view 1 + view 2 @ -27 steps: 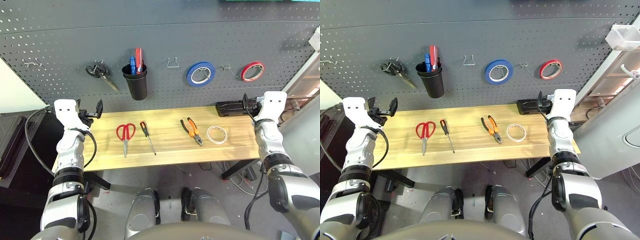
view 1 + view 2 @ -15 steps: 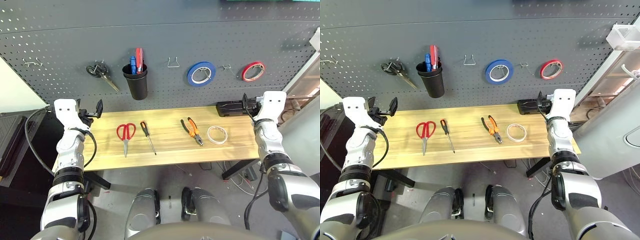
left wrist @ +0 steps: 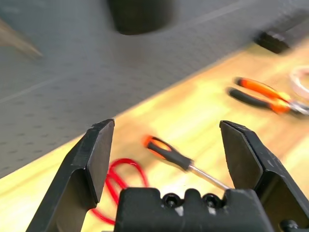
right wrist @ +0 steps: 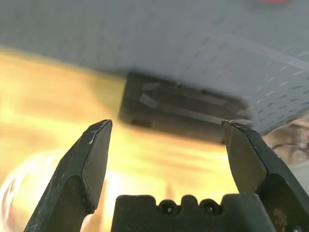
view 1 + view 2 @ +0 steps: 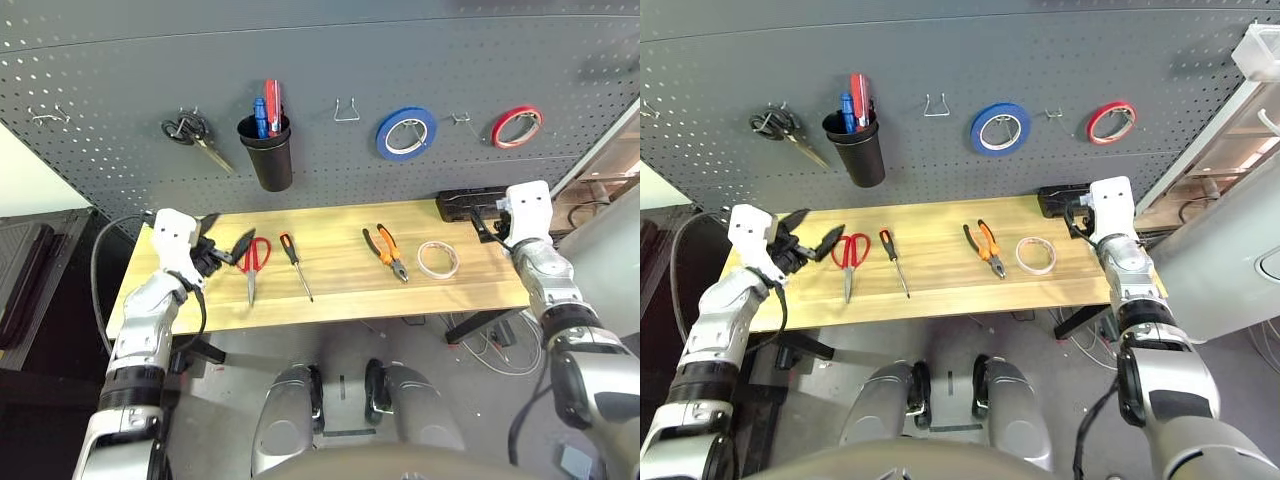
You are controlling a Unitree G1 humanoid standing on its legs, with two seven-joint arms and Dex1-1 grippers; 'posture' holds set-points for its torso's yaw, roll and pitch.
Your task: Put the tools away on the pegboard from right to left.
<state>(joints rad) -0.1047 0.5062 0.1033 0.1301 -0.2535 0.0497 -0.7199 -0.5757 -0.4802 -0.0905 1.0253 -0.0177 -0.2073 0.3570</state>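
Evidently unsecured on the table [image 5: 340,303], the tape [image 5: 438,260] should prove light, rigid and best taken across its rim by the right gripper [image 4: 168,123], which, like the left [image 3: 167,122], stands spread and empty.

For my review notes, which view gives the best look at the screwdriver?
The right eye view: the whole screwdriver shows there, handle to tip, unobstructed. The left eye view shows it whole too. The left wrist view is closer, but the gripper hides its tip.
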